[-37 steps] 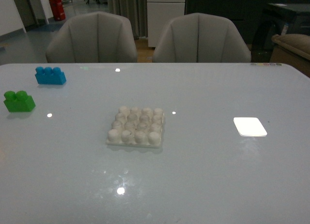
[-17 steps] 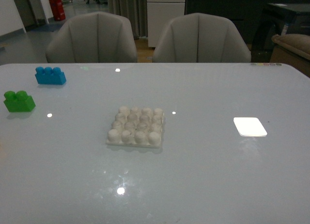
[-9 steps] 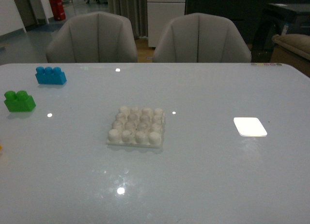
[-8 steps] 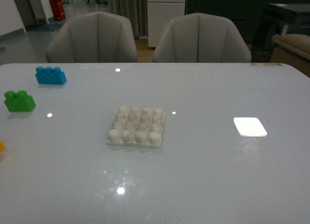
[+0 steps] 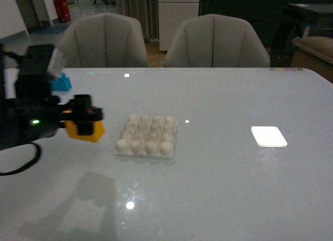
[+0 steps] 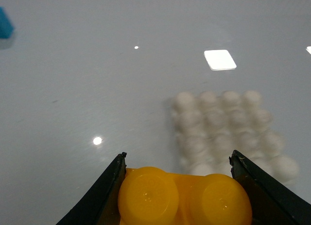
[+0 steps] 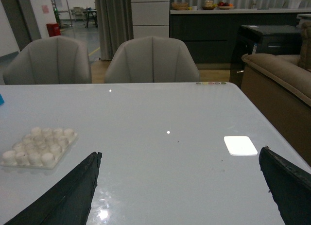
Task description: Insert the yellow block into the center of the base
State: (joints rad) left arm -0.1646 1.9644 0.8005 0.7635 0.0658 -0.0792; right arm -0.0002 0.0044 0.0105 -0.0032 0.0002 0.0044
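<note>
In left hand (image 6: 180,185), yellow block (image 5: 84,130) (near base (image 5: 146,135))

Orange-yellow is seen on the yellow block (image 5: 83,130), white on the stud-gridded base (image 5: 146,135), blue on the brick (image 5: 63,84), grey across the surface (image 5: 234,189).

Left arm (image 5: 32,98): matte black, with a boxy wrist housing behind the left gripper (image 5: 85,117).
Small green indicator light (image 5: 35,122) glows on the housing, well back from the fingers.
Pale grey tab (image 5: 55,63) sits on the black block farthest from the fingers.
Black cable (image 5: 23,165) loops beneath the housing.
Left fingers (image 6: 99,198), wrist view: black, wedge-shaped, thin lighter edge at the tips.
Right gripper (image 7: 177,196): the same black tapered fingers (image 7: 65,196), grainy-faced.
</note>
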